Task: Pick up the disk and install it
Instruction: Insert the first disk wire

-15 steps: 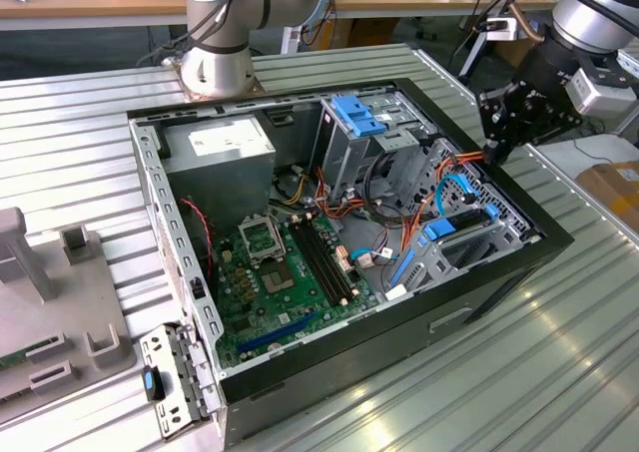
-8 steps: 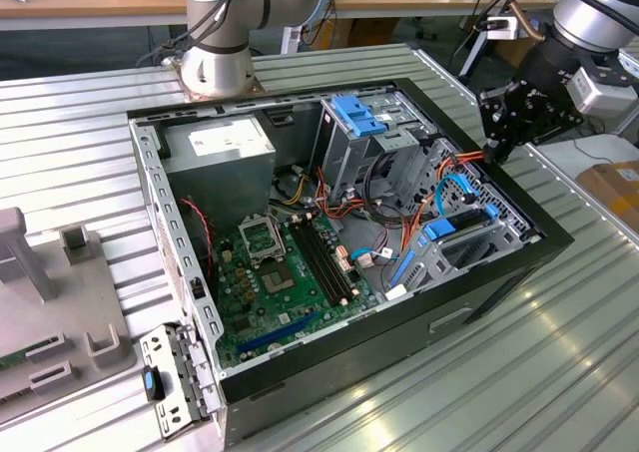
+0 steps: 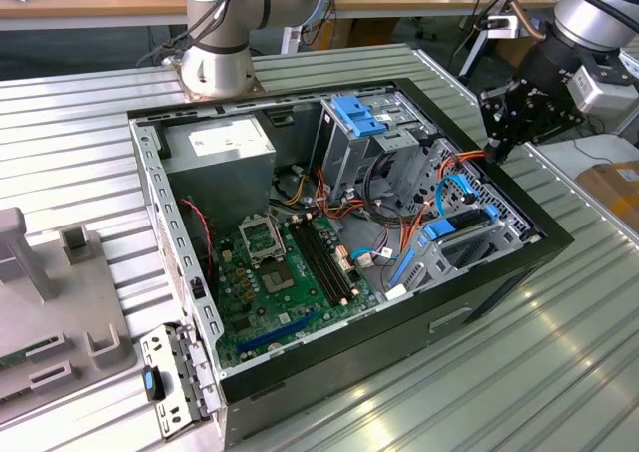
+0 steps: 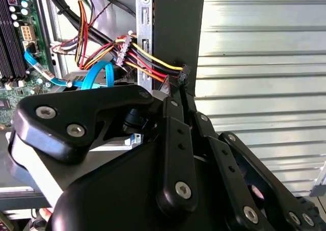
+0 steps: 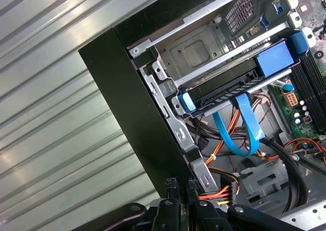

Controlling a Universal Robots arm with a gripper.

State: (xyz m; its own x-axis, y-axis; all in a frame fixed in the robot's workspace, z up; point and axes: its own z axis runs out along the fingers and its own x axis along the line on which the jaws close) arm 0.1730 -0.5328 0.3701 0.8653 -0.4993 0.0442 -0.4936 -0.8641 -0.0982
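Observation:
The disk (image 3: 461, 225) lies inside the open computer case (image 3: 329, 357), in the lower drive bay at the exterior view's right. Its bright blue carrier rail frames it. In the first wrist view the disk (image 5: 226, 92) shows as a dark slab between blue rail ends, seated under the silver bay plate. My gripper (image 3: 495, 151) hangs just outside and above the case's right wall, apart from the disk. Its tips (image 5: 181, 184) sit over the black wall edge, nearly shut on the end of some red and yellow wires. In the second wrist view the gripper (image 4: 182, 82) points at a bundle of red and yellow wires.
A grey power-supply box (image 3: 222, 145) and a blue bracket (image 3: 355, 118) on the tall drive cage stand at the case's back. A green motherboard (image 3: 285, 277) fills the floor. Blue ribbon cables (image 5: 238, 131) loop beside the bay. A grey fixture (image 3: 50, 302) sits on the ribbed table (image 3: 519, 372).

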